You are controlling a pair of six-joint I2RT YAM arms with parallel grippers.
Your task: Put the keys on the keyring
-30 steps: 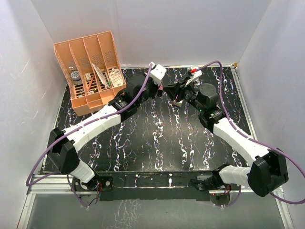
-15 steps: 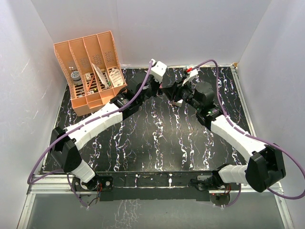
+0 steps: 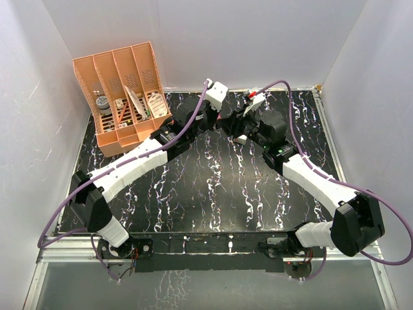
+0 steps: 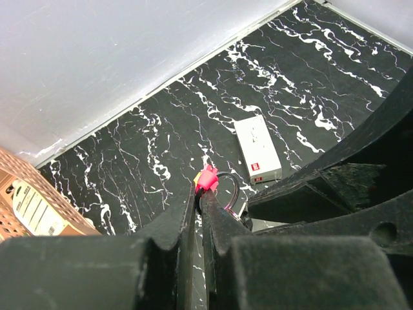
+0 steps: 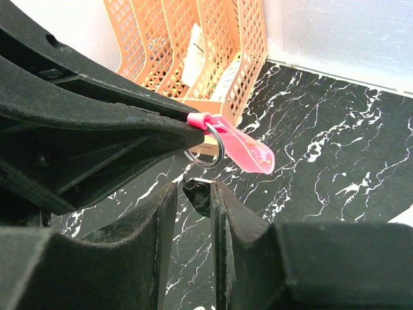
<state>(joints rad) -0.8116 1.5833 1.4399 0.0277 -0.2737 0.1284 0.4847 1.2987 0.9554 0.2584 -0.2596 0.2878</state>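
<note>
My left gripper [image 4: 201,194] is shut on the top end of the pink keyring strap [image 4: 208,178], held above the table at the back middle. In the right wrist view the strap [image 5: 244,150] hangs to the right and its round metal ring [image 5: 206,150] hangs just under the left fingers [image 5: 97,123]. My right gripper [image 5: 193,187] sits right below the ring, closing on a small key piece [image 5: 201,195] that looks dark with a silvery top edge. The key's top sits just below the ring's lower rim. In the top view both grippers [image 3: 222,121] meet tip to tip.
A small white rectangular box [image 4: 257,149] lies on the black marbled table under the grippers, also in the top view [image 3: 241,139]. An orange mesh organiser [image 3: 122,97] with small items stands at the back left. White walls close in the table.
My right arm has moved slightly left, keeping its gripper close to the left gripper. The left gripper has shifted slightly right.
</note>
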